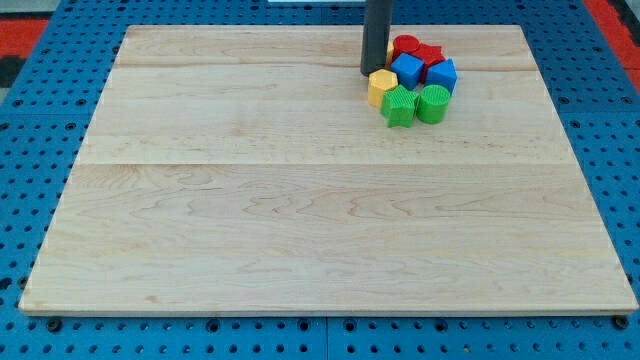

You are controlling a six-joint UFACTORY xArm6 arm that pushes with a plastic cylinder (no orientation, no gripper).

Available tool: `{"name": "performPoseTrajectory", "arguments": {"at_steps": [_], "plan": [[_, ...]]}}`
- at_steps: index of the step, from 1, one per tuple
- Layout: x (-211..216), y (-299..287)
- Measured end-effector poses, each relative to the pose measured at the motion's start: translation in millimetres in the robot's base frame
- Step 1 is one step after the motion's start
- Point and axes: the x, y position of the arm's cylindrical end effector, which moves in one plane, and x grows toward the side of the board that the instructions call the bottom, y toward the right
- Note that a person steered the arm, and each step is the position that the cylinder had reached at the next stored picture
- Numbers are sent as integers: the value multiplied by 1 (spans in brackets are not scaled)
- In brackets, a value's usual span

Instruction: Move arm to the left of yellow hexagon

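Observation:
The yellow hexagon (pixel 381 86) sits at the left edge of a tight cluster of blocks near the view's top, right of centre. My tip (pixel 369 71) stands just above and slightly left of the hexagon, touching or nearly touching its upper-left edge. The dark rod rises from there out of the view's top. Right of the hexagon lie a blue cube (pixel 407 69) and another blue block (pixel 442 74). Below them are a green star-like block (pixel 398 105) and a green cylinder (pixel 432 103). A red cylinder (pixel 404 45) and a red block (pixel 430 54) lie behind.
The blocks rest on a pale wooden board (pixel 300 200) that lies on a blue pegboard surface (pixel 30 150). A second yellow block is partly visible just right of the rod.

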Motion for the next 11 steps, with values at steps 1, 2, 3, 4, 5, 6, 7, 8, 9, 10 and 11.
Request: {"name": "performPoseTrajectory", "arguments": {"at_steps": [1,2,3,4,5,6,7,8,9,10,11], "plan": [[0,-36],[0,-38],[0,-34],[0,-33],[-5,-33],[-11,-33],[-16,-33],[-16,-27],[-17,-18],[19,-1],[29,12]]}}
